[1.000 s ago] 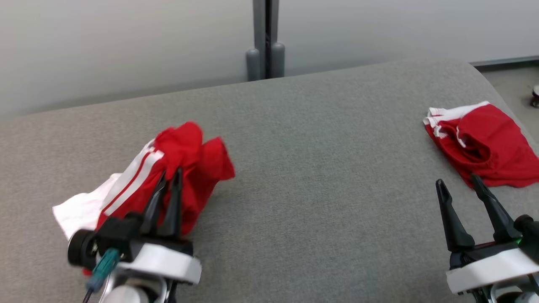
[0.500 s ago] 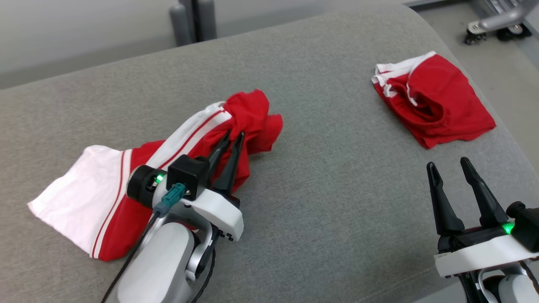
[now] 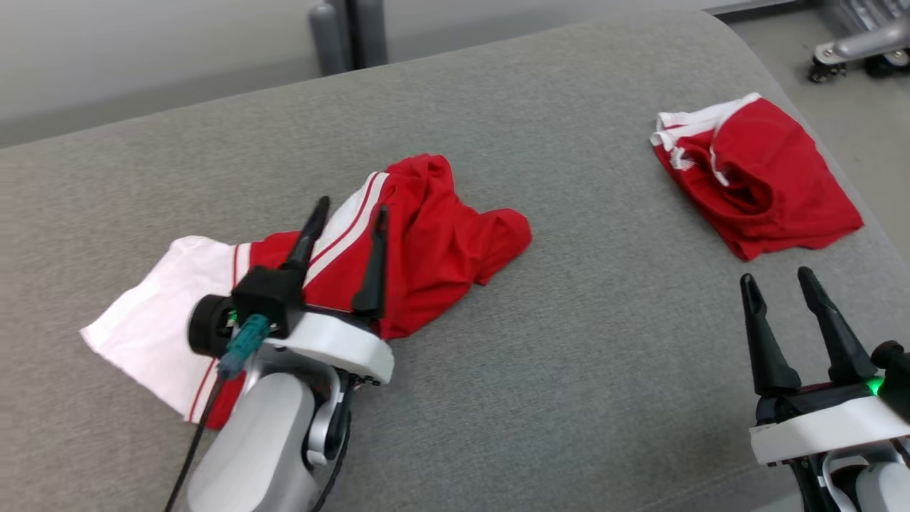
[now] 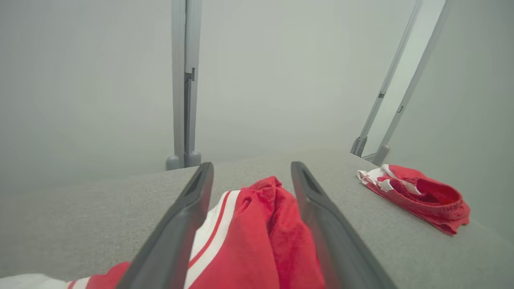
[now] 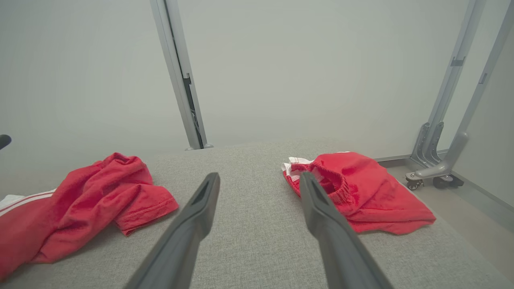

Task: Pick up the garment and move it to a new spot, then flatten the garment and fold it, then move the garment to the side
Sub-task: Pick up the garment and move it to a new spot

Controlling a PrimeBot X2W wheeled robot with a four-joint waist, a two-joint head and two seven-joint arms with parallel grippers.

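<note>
The garment (image 3: pixel 441 242), red with a white panel and white stripes, lies crumpled on the grey table (image 3: pixel 569 341), left of centre. My left gripper (image 3: pixel 352 210) is open just above it, one finger on each side of the striped part, gripping nothing. The left wrist view has red cloth (image 4: pixel 257 224) lying loose between the spread fingers of the left gripper (image 4: pixel 252 165). My right gripper (image 3: pixel 775 279) hangs open and empty at the lower right, above bare table. The right wrist view has the right gripper (image 5: pixel 259 174) wide apart, with the garment (image 5: pixel 100 192) off to its left.
A second red and white garment (image 3: pixel 761 178) lies bunched near the table's right edge, also in the wrist views (image 4: pixel 417 196) (image 5: pixel 361 188). Beyond that edge are floor and a wheeled stand (image 3: pixel 853 50). A grey post (image 3: pixel 348 35) rises behind the table.
My left gripper has opened and let go of the garment. Its bunched red end has dropped and spread out to the right. The head camera has shifted; the right gripper stays open.
</note>
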